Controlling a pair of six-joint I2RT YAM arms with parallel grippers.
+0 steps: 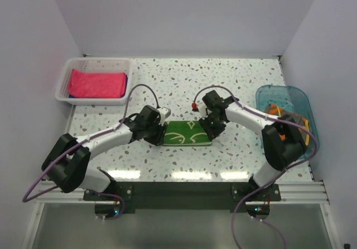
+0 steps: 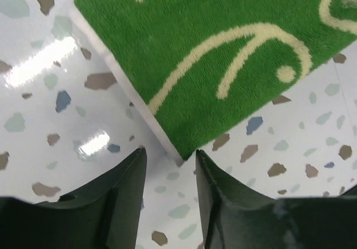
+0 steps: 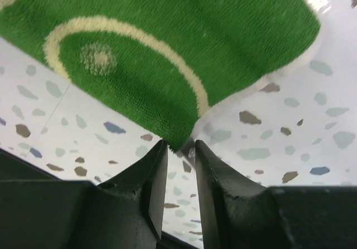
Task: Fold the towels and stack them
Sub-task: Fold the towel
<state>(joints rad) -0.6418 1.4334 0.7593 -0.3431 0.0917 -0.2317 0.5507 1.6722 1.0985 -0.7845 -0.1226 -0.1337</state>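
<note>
The left hand [image 2: 170, 155] is hanging partly open and empty, a corner of the green towel [image 2: 212, 53] at its twelve o'clock, while the right hand [image 3: 181, 145], narrowly open, is touching another corner.

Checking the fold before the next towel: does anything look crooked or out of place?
Nothing stands out. The green towel lies flat and folded on the table; the pink towel sits neatly in the white basket.
</note>
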